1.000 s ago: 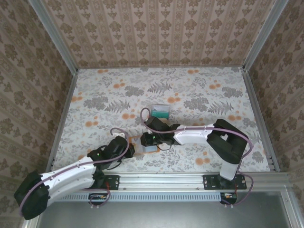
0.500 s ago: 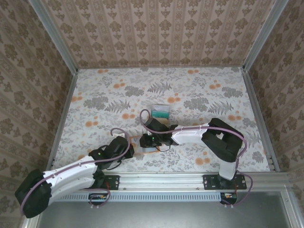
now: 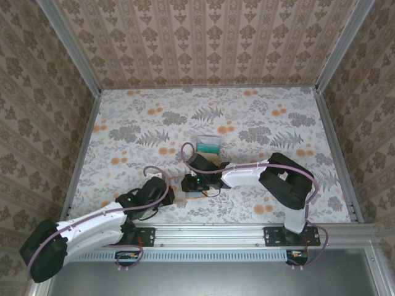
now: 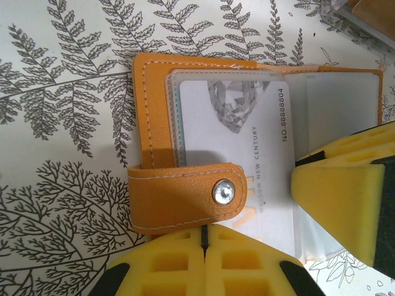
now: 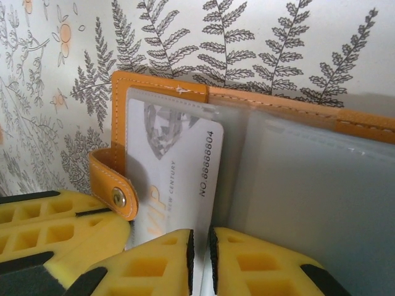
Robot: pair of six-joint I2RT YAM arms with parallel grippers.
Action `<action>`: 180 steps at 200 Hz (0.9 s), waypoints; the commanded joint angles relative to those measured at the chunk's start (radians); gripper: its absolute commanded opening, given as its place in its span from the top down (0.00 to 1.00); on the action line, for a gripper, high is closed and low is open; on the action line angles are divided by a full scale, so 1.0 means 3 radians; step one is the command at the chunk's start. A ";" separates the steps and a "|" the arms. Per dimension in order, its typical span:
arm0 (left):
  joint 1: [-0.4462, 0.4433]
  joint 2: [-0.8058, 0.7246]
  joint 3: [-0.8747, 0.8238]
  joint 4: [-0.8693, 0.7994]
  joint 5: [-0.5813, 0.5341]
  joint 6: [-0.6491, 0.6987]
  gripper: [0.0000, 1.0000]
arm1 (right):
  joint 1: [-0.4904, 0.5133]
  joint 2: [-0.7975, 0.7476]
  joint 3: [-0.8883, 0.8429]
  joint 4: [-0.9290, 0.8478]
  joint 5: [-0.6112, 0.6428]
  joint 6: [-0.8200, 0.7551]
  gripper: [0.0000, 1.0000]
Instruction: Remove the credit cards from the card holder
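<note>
The orange card holder [image 4: 154, 123] [image 5: 160, 83] [image 3: 179, 182] lies open on the flowered table near the front edge. A pale credit card [image 4: 241, 123] [image 5: 179, 154] printed with a number sticks partly out of its clear pocket. My right gripper [image 5: 200, 246] [image 3: 196, 183] is closing on that card's edge, with a small gap between the pads. Its yellow fingers [image 4: 339, 185] reach in from the right. My left gripper [image 4: 203, 237] [image 3: 168, 195] is shut, its tips against the holder's edge just below the snap strap [image 4: 185, 197]. A clear box with a teal part lies farther back.
A metal rail [image 3: 216, 234] runs along the near table edge just behind both arms. Patterned walls [image 3: 210, 43] close in the table on three sides. Open flowered cloth [image 3: 265, 123] stretches behind and to the right of the holder.
My right arm has lowered its gripper slightly over the holder. The left arm and the holder have stayed put.
</note>
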 commanded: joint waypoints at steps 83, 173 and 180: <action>0.0009 0.0055 -0.0066 -0.0100 -0.0017 -0.0054 1.00 | -0.0003 0.0006 -0.0103 0.0133 -0.0070 0.0169 1.00; 0.0016 0.0016 -0.0054 -0.0211 -0.0084 -0.0084 1.00 | -0.0109 -0.0234 -0.0355 0.0188 -0.0034 0.0197 1.00; 0.0012 0.0016 -0.0052 -0.0205 -0.0077 -0.0082 1.00 | -0.0112 -0.0221 -0.0357 0.0218 -0.0047 0.0207 1.00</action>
